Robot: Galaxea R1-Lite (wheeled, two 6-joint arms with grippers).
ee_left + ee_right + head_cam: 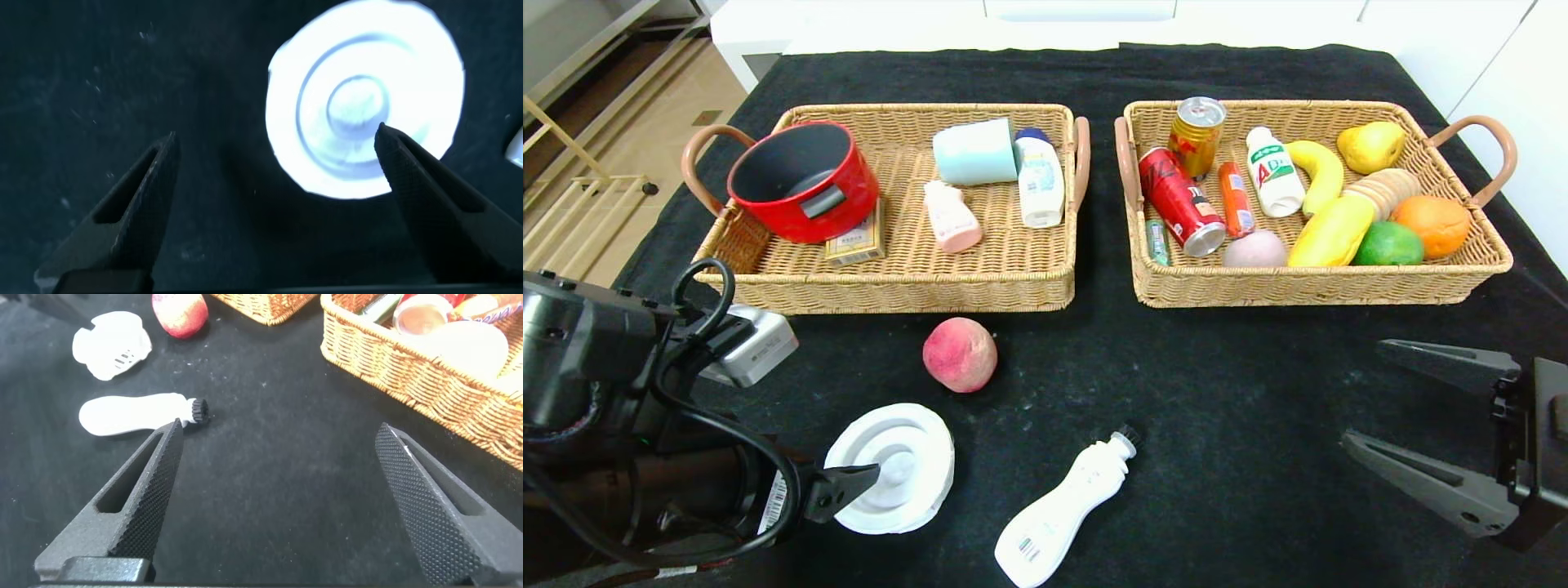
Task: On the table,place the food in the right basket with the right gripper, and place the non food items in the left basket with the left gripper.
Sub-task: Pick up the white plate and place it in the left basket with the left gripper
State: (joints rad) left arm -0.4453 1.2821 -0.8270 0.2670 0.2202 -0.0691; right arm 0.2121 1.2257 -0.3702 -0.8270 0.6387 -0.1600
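A pink peach point(960, 354) lies on the black cloth in front of the left basket point(890, 286). A white round lid point(894, 465) and a white bottle with a black cap point(1062, 510) lie near the front edge. My left gripper point(276, 135) is open and empty just above the cloth beside the lid point(364, 90); one fingertip point(849, 482) reaches over the lid's near edge. My right gripper point(1362, 390) is open and empty at the front right, below the right basket point(1307, 290). In the right wrist view point(279, 427) it hangs over bare cloth, apart from the bottle point(135, 415) and the peach point(180, 312).
The left basket holds a red pot point(803, 181), a small box, a light blue cup and two bottles. The right basket holds cans, a drink bottle, bananas, a pear, an orange and a lime. White furniture stands behind the table.
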